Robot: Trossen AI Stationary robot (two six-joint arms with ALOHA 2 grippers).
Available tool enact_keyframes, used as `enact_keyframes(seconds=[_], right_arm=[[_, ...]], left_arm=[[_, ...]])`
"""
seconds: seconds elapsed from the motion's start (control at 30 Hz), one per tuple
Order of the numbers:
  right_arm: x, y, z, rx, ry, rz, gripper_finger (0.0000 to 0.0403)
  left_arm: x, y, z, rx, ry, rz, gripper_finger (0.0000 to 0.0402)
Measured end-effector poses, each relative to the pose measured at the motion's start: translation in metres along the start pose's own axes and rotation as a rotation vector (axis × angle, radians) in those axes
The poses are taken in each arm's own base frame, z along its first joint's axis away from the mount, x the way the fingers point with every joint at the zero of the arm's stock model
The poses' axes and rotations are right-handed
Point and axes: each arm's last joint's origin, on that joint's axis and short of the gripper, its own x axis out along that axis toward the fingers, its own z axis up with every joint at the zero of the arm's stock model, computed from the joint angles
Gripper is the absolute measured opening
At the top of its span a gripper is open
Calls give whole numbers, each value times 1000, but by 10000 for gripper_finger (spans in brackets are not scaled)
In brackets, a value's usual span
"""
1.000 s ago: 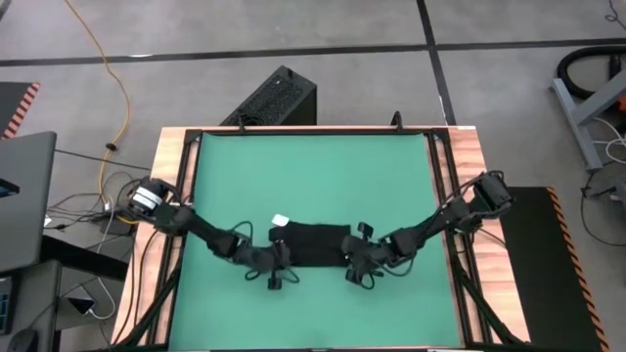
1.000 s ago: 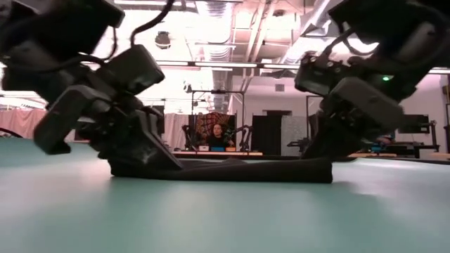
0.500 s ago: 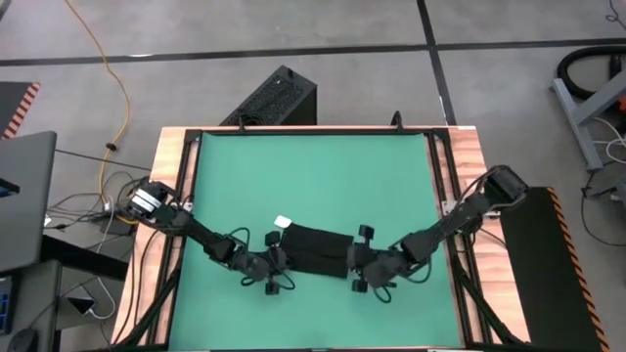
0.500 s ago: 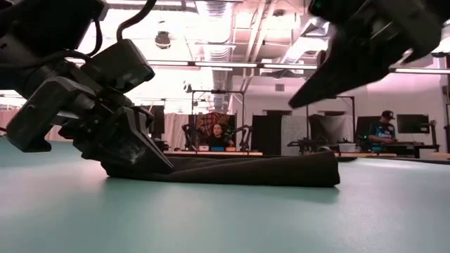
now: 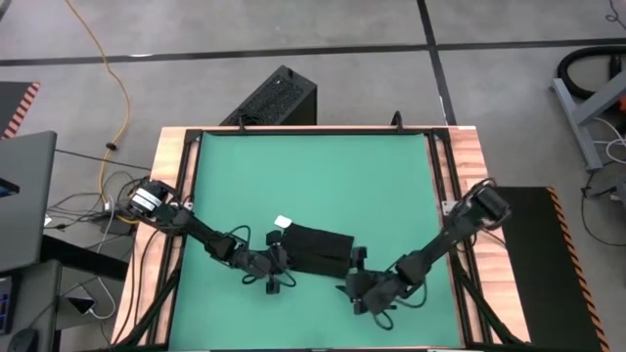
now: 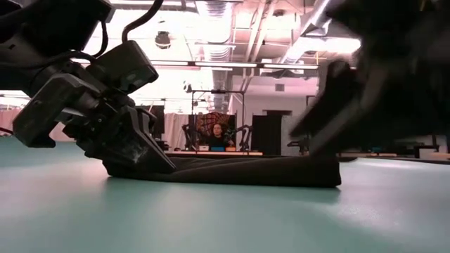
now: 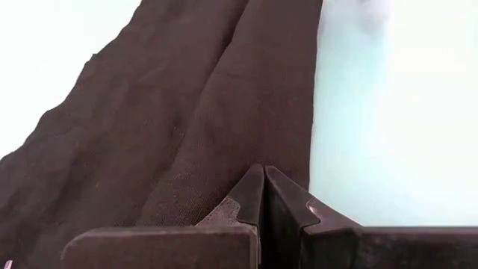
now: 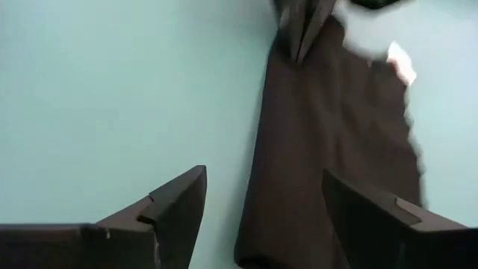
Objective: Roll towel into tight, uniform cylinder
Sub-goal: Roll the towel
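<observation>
The black towel [image 5: 313,249] lies on the green mat [image 5: 313,166] as a long, low, partly rolled strip, its white tag [image 5: 283,223] at the far left corner. In the low view the towel [image 6: 246,172] lies flat on the mat along its whole length. My left gripper [image 5: 277,262] is shut at the strip's left end. My right gripper [image 5: 350,279] stands open just nearer than the towel's right end and above the mat. The right wrist view shows the towel [image 8: 321,149] ahead of my right gripper [image 8: 272,217], with nothing between its fingers. My left gripper sets its shut fingertips [image 7: 263,179] on the towel's left end [image 7: 224,187], where a lengthwise crease runs up to them. The fingers slant down from the table's left, along the strip. I cannot tell whether any cloth is caught between them. The towel lies on the mat.
A black ribbed box [image 5: 274,98] stands on the floor beyond the table's far edge. Wooden borders [image 5: 445,196] frame the mat. A laptop [image 5: 20,196] and cables lie off the table's left. A person [image 6: 213,133] sits in the room behind.
My right gripper has opened and let go of the towel's right end. It then drew back toward the table's near edge, rising and rolling its wrist. The towel's right end has shifted a little toward the near edge and lies on the mat. The left end has stayed put.
</observation>
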Motion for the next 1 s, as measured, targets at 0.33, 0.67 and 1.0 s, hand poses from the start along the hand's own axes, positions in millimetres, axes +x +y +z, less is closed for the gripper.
enact_keyframes(seconds=[0.33, 0.67, 1.0], right_arm=[[35, 7, -31, 51, 101, -103, 292], [30, 8, -47, 80, 183, -170, 271], [33, 5, -47, 94, 201, -152, 138]], left_arm=[[0, 0, 0, -14, 13, -20, 0], [0, -1, 0, -1, 20, -45, 0], [0, -2, 2, -9, 5, -73, 0]])
